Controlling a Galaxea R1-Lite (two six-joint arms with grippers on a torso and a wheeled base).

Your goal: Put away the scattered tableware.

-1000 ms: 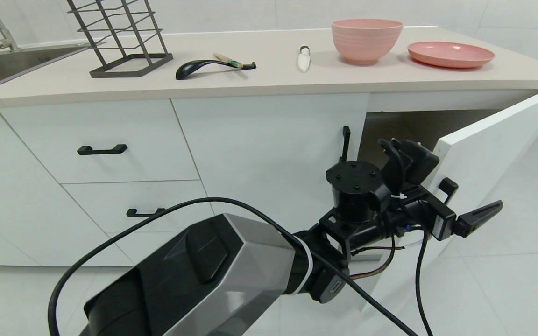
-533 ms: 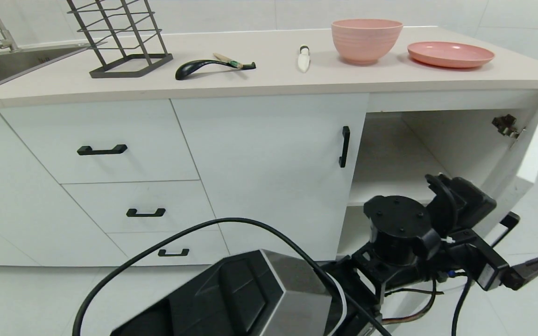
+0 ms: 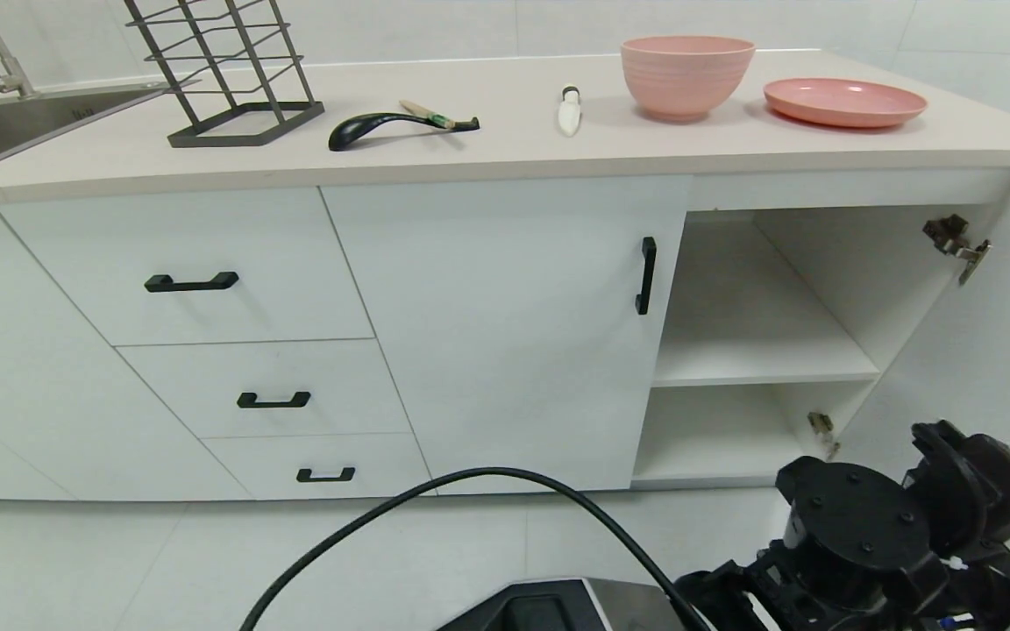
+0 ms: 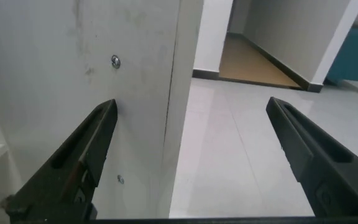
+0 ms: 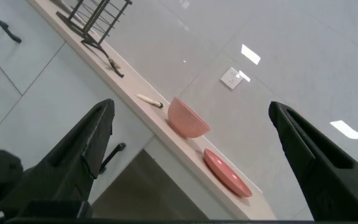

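Since the tableware lies spread along the beige table (image 3: 505,153), we list fixtures first, then pieces by size. Below the table's right end, the white cabinet (image 3: 759,350) stands open, its door (image 3: 978,368) swung outward. The left gripper (image 4: 191,106) faces that door's edge, fingers wide apart. The right gripper (image 5: 191,107) looks up toward the table, fingers likewise spread. A black wire rack (image 3: 224,74) stands near the sink (image 3: 23,123). The deep pink bowl (image 3: 686,74), ribbed outside, sits upright toward the right end. The shallow pink plate (image 3: 845,101) lies just beside it, farther right. A glossy black spoon (image 3: 382,127) lies between rack and bowl. A small white utensil (image 3: 569,112) lies between spoon and bowl.
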